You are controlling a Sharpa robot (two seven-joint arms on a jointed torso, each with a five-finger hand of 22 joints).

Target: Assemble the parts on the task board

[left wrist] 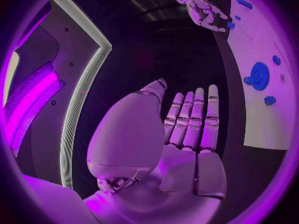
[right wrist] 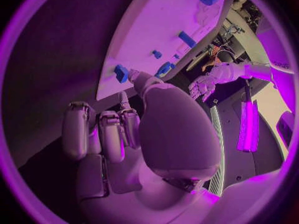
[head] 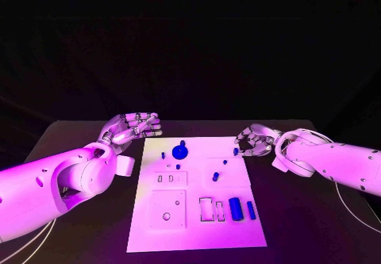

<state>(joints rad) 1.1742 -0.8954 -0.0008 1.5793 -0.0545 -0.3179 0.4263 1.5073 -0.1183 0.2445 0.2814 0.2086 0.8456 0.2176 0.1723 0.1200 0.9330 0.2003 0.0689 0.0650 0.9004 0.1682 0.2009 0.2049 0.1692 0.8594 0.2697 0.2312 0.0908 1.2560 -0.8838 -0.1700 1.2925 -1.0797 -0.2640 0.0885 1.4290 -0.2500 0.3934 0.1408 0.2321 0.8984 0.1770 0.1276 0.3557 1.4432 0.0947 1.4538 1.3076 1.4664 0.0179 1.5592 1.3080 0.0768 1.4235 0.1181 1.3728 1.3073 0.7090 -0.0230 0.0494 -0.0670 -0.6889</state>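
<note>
Fingers of the right hand (head: 255, 141) curl in at the far right edge of the task board (head: 190, 231), their tips closing round a small blue peg (head: 235, 150) that stands there. In the right wrist view the thumb tip sits right against that peg (right wrist: 121, 73), so the hand seems to be pinching it or just about to; whether it bears the peg's weight cannot be told. The left hand (head: 131, 129) hovers off the board's far left corner with its fingers (left wrist: 193, 117) straight, side by side and holding nothing.

To do this step well, the right hand should probably firm its pinch low on the peg, lift straight up to avoid tipping it, and keep it upright on the way to its socket. The left hand would do best to stay off the board so nothing is knocked.

Other parts sit undisturbed: a round blue disc (head: 180, 149) near the far middle, a blue cylinder (head: 235, 207) and a slim blue bar (head: 251, 209) side by side near the right front.

Hard to make out are the contact under the right fingertips, which socket suits the peg, and whether the disc is already seated.
</note>
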